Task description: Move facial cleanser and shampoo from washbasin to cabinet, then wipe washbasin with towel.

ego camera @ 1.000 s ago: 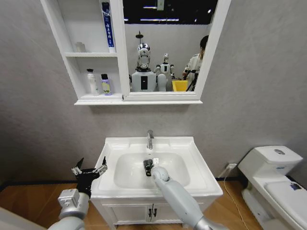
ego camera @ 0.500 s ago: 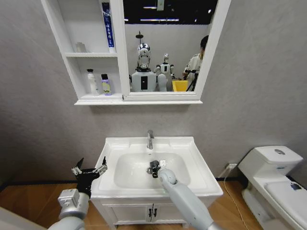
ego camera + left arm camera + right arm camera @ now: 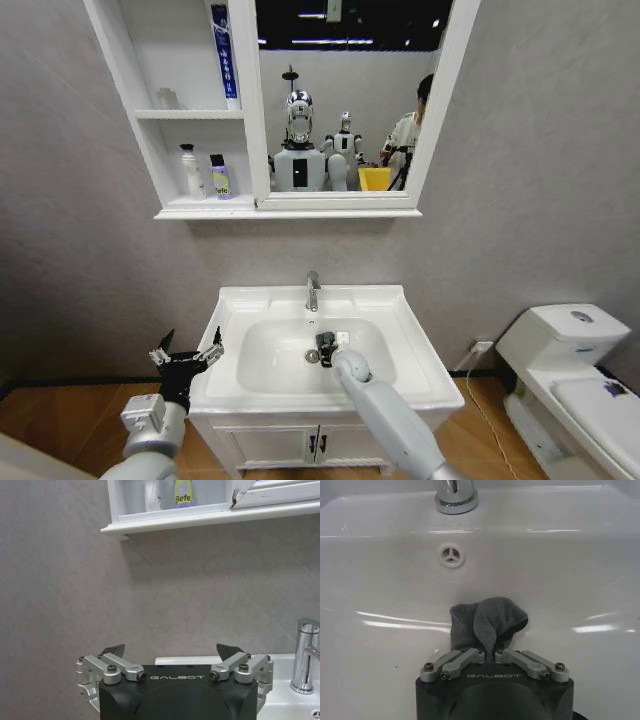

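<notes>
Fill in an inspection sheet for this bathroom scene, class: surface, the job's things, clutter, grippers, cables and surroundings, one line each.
Surface: white washbasin, rim bare; chrome tap at the back.
Job's things: dark grey towel held against the bowl wall below the overflow hole; two bottles on the lowest shelf of the cabinet, blue tube on the top shelf.
Clutter: nothing seen on the washbasin.
Grippers: right gripper shut on the towel, inside the bowl; left gripper open, beside the washbasin's left edge.
Cables: cord from a wall socket near the floor.
Surroundings: grey wall, mirror, toilet, wooden floor.
</notes>
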{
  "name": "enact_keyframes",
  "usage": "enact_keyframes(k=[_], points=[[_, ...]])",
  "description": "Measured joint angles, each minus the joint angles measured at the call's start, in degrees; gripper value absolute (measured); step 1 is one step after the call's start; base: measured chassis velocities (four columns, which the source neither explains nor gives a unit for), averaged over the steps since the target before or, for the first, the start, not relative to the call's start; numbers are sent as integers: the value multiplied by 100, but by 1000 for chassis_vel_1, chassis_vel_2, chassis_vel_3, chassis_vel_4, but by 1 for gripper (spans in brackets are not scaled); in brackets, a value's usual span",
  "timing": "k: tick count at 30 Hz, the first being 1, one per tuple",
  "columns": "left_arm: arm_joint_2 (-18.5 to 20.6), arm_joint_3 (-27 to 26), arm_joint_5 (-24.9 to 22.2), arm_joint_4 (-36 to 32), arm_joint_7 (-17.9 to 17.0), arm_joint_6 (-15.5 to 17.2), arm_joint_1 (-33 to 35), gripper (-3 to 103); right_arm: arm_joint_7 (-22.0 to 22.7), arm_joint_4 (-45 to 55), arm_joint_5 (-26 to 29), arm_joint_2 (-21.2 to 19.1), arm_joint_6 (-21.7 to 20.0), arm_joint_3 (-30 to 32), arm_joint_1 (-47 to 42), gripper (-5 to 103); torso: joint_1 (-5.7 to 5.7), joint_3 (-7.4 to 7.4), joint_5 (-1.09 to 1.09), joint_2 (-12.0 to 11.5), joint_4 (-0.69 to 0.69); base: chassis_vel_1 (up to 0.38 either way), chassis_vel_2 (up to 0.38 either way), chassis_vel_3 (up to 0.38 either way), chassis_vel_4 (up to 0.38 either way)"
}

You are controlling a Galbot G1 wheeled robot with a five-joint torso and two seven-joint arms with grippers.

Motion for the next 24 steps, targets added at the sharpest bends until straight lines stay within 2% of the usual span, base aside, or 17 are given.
enact_keyframes(k=[13,19,24], points=[[0,0,0,0,0,0,0,100,-147,-31,-137,253,112,-244,9,4,0,0,1,0,0,0,0,0,0],[0,0,0,0,0,0,0,100,-352,126,76,247,165,-314,27,4,0,0,0,0,0,0,0,0,0],[0,0,0,0,0,0,0,100,-337,179,315,195,-11,-301,-58,4,0,0,1,0,-1,0,0,0,0]])
